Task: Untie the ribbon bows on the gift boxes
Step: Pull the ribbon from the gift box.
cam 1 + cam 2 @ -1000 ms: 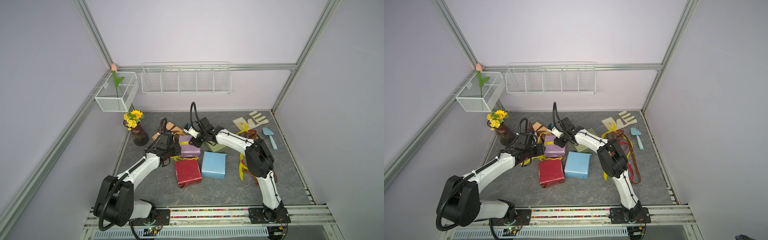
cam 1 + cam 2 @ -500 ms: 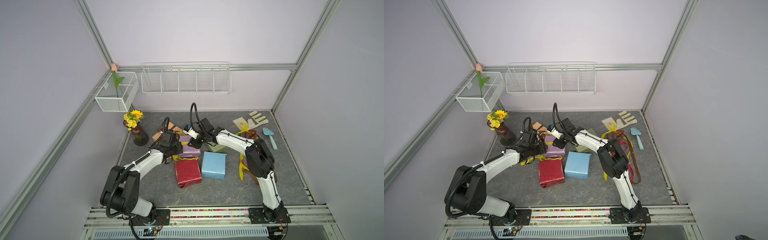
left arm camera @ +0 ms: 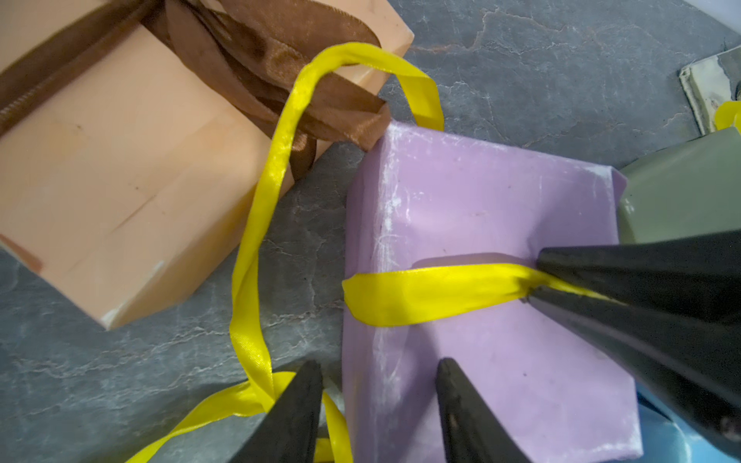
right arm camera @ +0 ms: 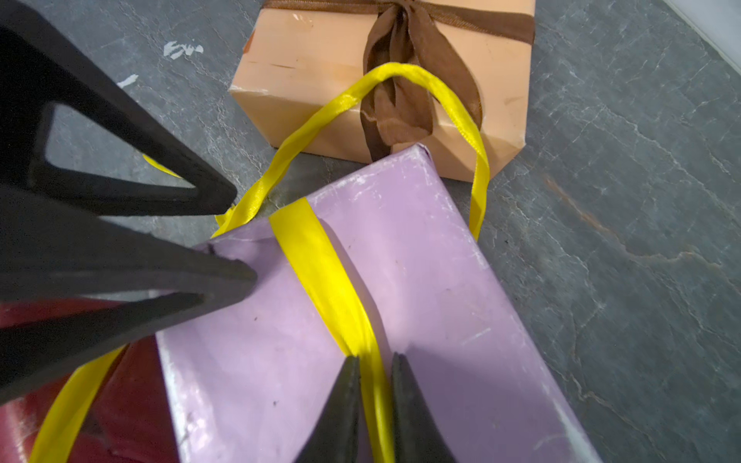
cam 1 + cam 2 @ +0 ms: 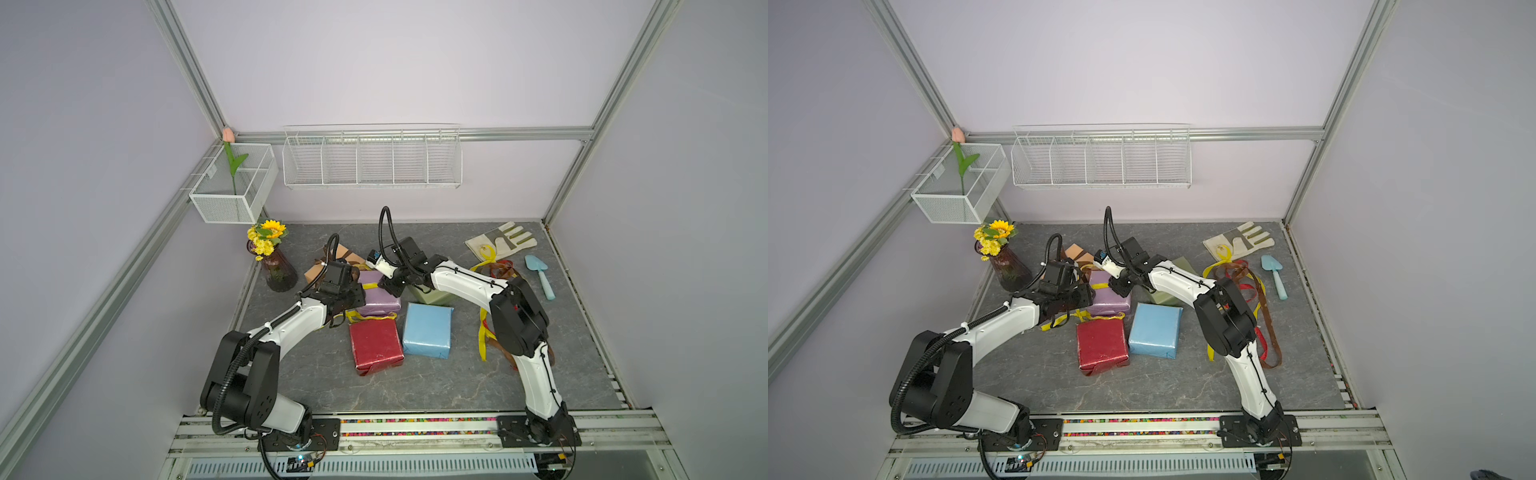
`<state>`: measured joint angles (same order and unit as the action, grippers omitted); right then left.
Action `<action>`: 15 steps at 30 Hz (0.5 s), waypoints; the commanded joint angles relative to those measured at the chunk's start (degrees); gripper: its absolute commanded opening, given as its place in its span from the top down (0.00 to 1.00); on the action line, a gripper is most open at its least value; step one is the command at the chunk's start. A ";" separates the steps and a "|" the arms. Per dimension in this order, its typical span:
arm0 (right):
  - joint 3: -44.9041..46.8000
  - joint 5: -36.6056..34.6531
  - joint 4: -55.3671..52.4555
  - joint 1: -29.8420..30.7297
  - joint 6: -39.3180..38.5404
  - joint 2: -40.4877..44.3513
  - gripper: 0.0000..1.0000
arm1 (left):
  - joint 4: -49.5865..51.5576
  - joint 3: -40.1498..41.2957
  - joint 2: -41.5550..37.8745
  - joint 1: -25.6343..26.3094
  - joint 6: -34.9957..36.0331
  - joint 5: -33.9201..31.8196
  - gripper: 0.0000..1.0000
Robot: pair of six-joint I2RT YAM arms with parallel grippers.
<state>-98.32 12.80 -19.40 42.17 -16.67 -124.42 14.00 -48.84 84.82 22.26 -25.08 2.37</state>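
Observation:
The lilac gift box [image 5: 376,297] [image 4: 421,280] lies mid-table with a yellow ribbon [image 4: 320,264] [image 3: 421,294] across its top and no bow left in it. My right gripper [image 4: 373,360] [image 5: 384,286] is shut on that ribbon, on the box top. My left gripper [image 3: 379,366] [image 5: 356,299] stands open astride the box's edge, one finger over the top and one beside the wall. Behind it the tan-orange box [image 4: 312,80] [image 3: 120,180] carries a tied brown bow [image 4: 401,96], and a loose yellow loop lies over it. The red box [image 5: 374,345], blue box [image 5: 428,334] and olive box [image 5: 432,295] are bare.
Loose yellow, red and brown ribbons [image 5: 494,270] lie right of the olive box. A vase of yellow flowers [image 5: 276,270] stands at the left edge. A glove [image 5: 503,243] and a blue trowel [image 5: 540,276] lie back right. Wire baskets [image 5: 370,162] hang on the wall.
My right gripper's jaws have closed onto the yellow ribbon on the lilac box. The left arm's elbow has swung inward while its gripper stayed at the box's edge.

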 commanded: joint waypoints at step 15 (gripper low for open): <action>-2.40 24.75 -1.69 -3.65 13.11 1.92 0.93 | 0.42 -1.97 1.55 0.80 0.38 0.25 0.51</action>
<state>-99.09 29.28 -21.78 39.09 -7.79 -124.40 13.98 -49.08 85.19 22.55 -24.99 2.61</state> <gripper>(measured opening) 0.069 0.489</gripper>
